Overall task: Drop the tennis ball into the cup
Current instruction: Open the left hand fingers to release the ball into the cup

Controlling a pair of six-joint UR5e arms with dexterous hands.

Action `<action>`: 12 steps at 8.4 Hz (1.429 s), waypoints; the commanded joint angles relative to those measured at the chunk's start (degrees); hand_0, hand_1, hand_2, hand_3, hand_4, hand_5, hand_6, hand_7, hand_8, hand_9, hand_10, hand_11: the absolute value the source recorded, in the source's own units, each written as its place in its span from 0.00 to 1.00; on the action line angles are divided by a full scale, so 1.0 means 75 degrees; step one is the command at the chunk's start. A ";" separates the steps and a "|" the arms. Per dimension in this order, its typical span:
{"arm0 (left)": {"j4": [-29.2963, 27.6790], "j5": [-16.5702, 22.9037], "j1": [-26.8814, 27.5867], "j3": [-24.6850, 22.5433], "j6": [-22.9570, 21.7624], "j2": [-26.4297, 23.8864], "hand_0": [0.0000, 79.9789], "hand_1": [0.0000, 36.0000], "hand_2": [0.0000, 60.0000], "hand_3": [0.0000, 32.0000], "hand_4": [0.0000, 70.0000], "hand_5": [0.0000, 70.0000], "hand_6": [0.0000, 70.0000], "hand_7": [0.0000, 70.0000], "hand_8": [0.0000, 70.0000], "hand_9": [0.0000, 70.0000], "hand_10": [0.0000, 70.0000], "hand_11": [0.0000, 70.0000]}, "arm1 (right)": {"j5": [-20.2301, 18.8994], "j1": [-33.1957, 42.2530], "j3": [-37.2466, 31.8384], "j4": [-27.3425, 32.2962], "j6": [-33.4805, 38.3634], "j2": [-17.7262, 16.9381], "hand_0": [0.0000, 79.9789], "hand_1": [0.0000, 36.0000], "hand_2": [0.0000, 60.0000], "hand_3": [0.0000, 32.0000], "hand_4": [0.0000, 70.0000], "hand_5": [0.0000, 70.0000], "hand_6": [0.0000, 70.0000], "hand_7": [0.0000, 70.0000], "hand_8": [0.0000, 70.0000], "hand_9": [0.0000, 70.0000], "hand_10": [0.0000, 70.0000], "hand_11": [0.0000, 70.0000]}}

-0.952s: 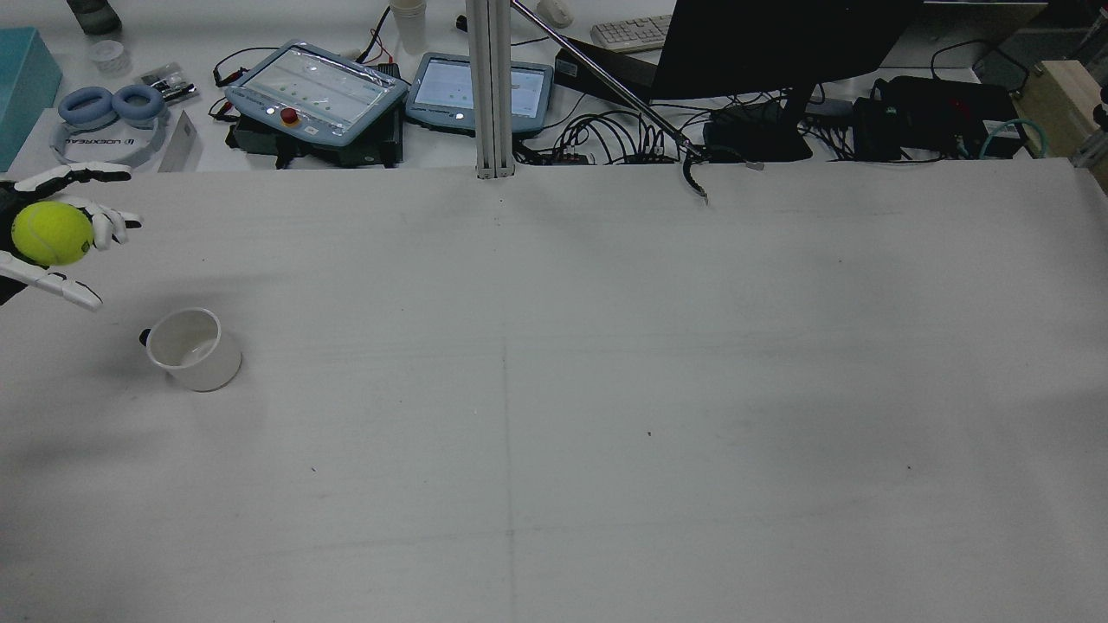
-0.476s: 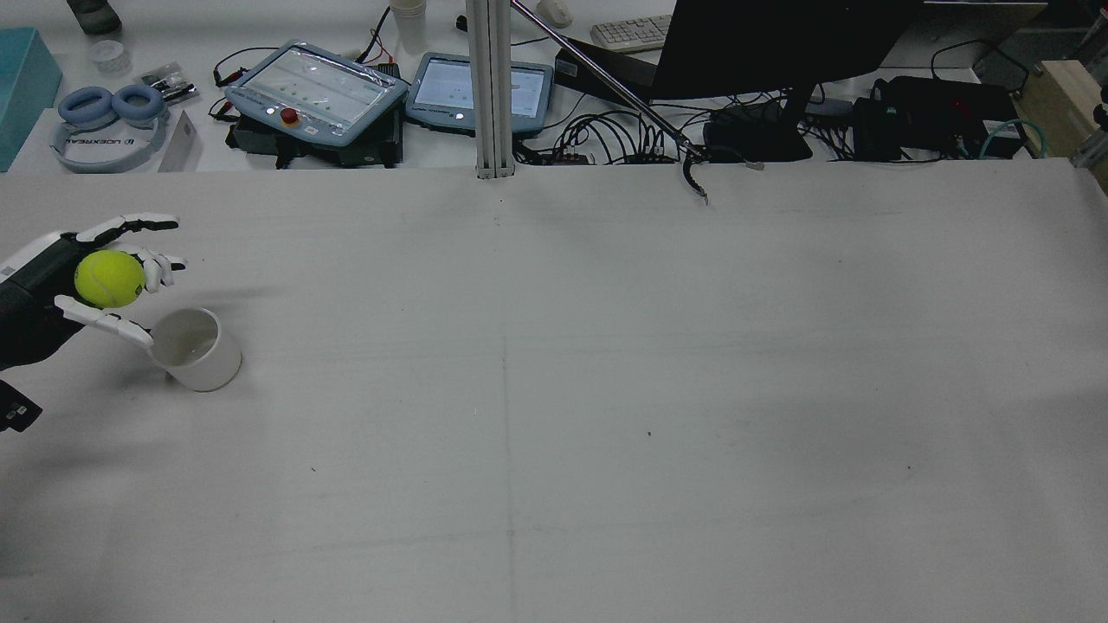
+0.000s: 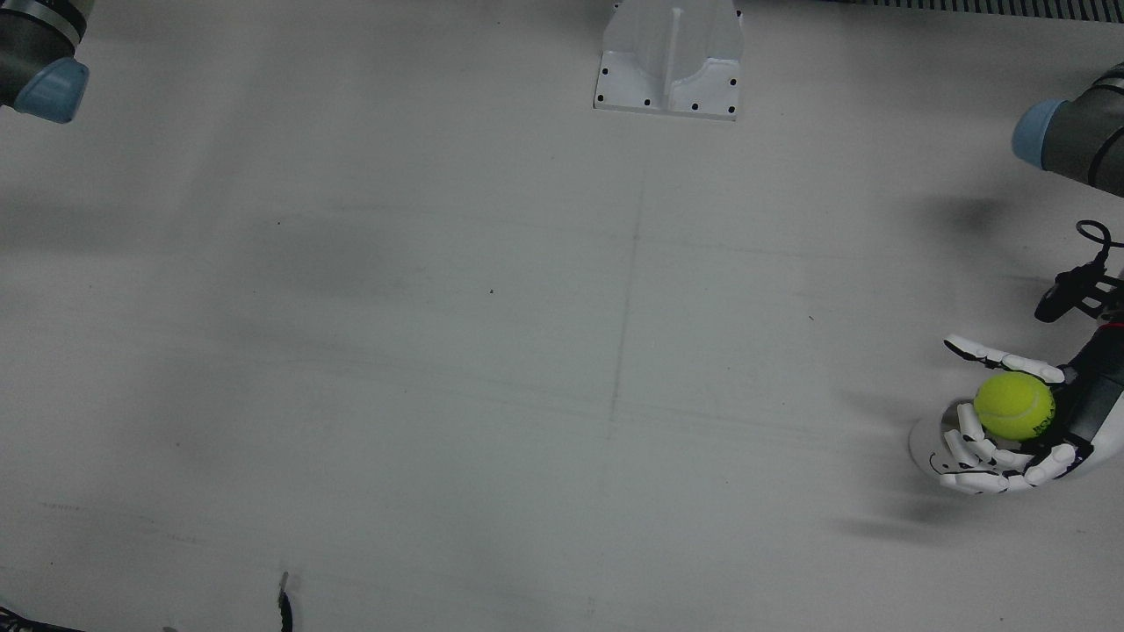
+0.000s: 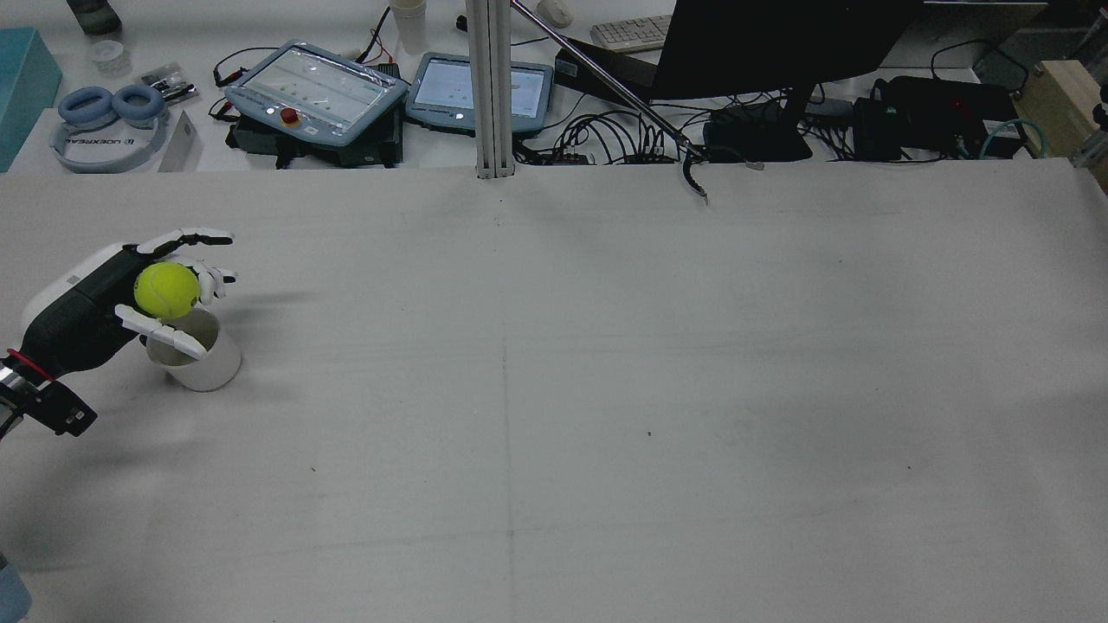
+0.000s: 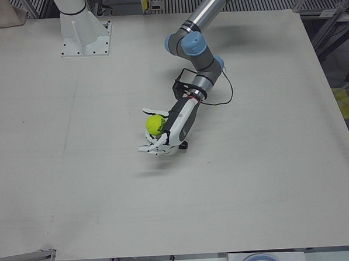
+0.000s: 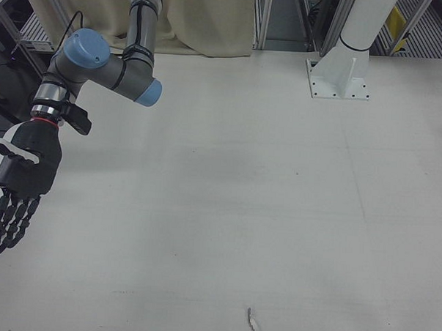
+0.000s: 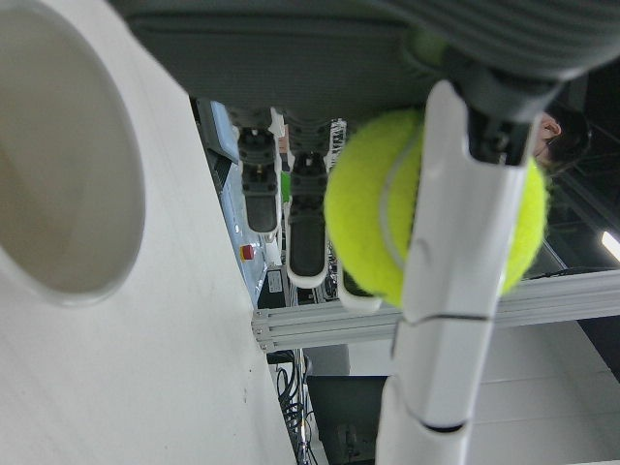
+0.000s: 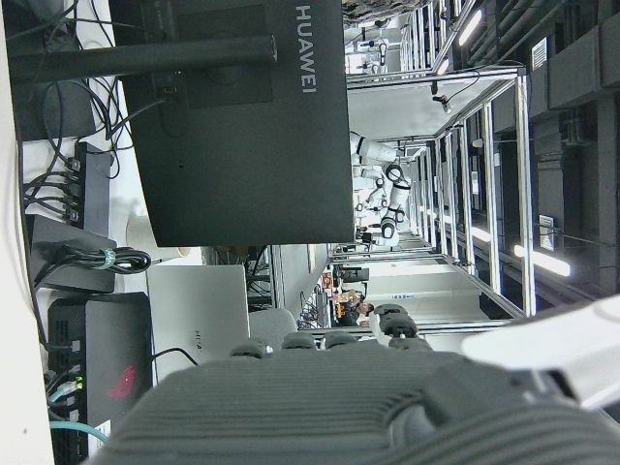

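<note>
My left hand (image 4: pixel 95 303) is shut on the yellow-green tennis ball (image 4: pixel 166 290) and holds it just above the far rim of the white cup (image 4: pixel 208 363) at the table's left side. In the front view the ball (image 3: pixel 1014 405) and hand (image 3: pixel 1041 458) cover most of the cup (image 3: pixel 922 439). In the left hand view the cup's mouth (image 7: pixel 58 174) lies beside the ball (image 7: pixel 378 218), and the fingers (image 7: pixel 455 291) wrap around the ball. In the left-front view the ball (image 5: pixel 156 125) sits in the hand (image 5: pixel 175 129). My right hand (image 6: pixel 19 179) hangs open and empty off the table's other side.
Beyond the table's far edge are two teach pendants (image 4: pixel 316 91), blue headphones (image 4: pixel 108 108), a monitor (image 4: pixel 779 43) and cables. A post base (image 3: pixel 669 61) stands at the middle of the robot's side. A loose cable end (image 4: pixel 695 182) lies on the table's far edge.
My left hand has carried the ball from the table's left edge to the right and nearer, and now holds it over the cup. The cup has not moved.
</note>
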 commanded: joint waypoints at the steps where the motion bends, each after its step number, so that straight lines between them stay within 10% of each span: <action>1: 0.0072 0.0012 0.0121 0.0129 -0.0036 -0.0140 0.92 0.66 0.01 0.00 0.30 0.30 1.00 1.00 0.55 0.68 0.25 0.39 | 0.0000 0.0000 0.0000 -0.0007 0.0000 0.0000 0.00 0.00 0.00 0.00 0.00 0.00 0.00 0.00 0.00 0.00 0.00 0.00; 7: -0.0046 0.0012 -0.0077 0.0505 -0.0306 -0.0093 0.90 0.64 0.03 0.00 0.30 0.32 1.00 0.94 0.54 0.65 0.24 0.38 | 0.0000 0.0000 0.0000 -0.0007 0.0000 -0.0011 0.00 0.00 0.00 0.00 0.00 0.00 0.00 0.00 0.00 0.00 0.00 0.00; 8: -0.0046 0.0012 -0.0101 0.0458 -0.0294 -0.0081 0.90 0.67 0.04 0.00 0.26 0.30 1.00 0.76 0.47 0.54 0.23 0.37 | 0.0000 0.0000 0.0000 -0.0007 0.0000 -0.0012 0.00 0.00 0.00 0.00 0.00 0.00 0.00 0.00 0.00 0.00 0.00 0.00; 10: -0.0057 0.0012 -0.0101 0.0457 -0.0294 -0.0093 0.80 0.70 0.03 0.00 0.22 0.21 0.53 0.47 0.25 0.31 0.19 0.32 | 0.0000 0.0000 0.0000 0.0004 0.0000 -0.0011 0.00 0.00 0.00 0.00 0.00 0.00 0.00 0.00 0.00 0.00 0.00 0.00; 12: -0.0069 0.0012 -0.0113 0.0446 -0.0294 -0.0070 0.80 0.70 0.03 0.00 0.21 0.20 0.46 0.43 0.22 0.28 0.18 0.31 | 0.0000 0.0000 0.0000 -0.0007 0.0000 -0.0012 0.00 0.00 0.00 0.00 0.00 0.00 0.00 0.00 0.00 0.00 0.00 0.00</action>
